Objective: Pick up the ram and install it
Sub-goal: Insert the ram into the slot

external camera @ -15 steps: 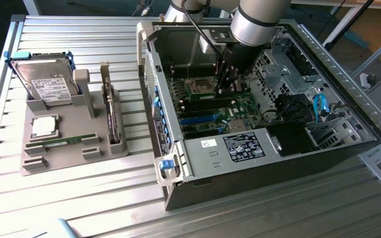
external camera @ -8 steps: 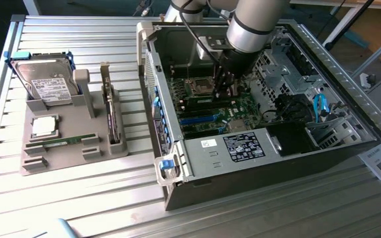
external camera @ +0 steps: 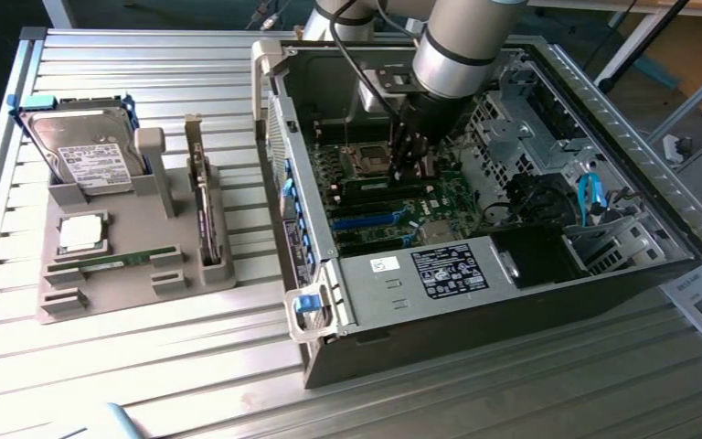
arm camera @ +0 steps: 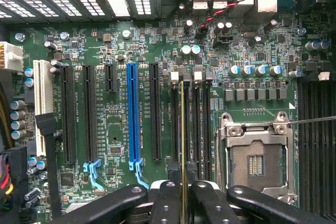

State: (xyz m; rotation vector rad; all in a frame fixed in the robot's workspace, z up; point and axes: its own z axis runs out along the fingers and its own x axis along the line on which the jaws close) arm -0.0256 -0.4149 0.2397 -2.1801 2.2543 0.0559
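My gripper (arm camera: 182, 184) is inside the open PC case (external camera: 643, 265), low over the motherboard (arm camera: 115, 129). It is shut on the ram (arm camera: 182, 129), a thin stick seen edge-on between the two black fingers (arm camera: 167, 198). The ram stands upright in line with one of the dark memory slots (arm camera: 195, 124) beside the processor socket (arm camera: 257, 156). Whether it touches the slot I cannot tell. In the exterior view the arm (external camera: 461, 55) comes down into the case and the gripper (external camera: 409, 165) hangs just above the board. Another green stick (external camera: 113, 263) lies in the grey holder (external camera: 120, 293).
The holder on the exterior view's left also carries a hard drive (external camera: 83, 155), a silver processor chip (external camera: 83, 230) and an upright expansion card (external camera: 208, 210). A blue expansion slot (arm camera: 134, 114) and black slots run beside the memory slots. Case walls, drive cages and cables (external camera: 589, 197) surround the arm.
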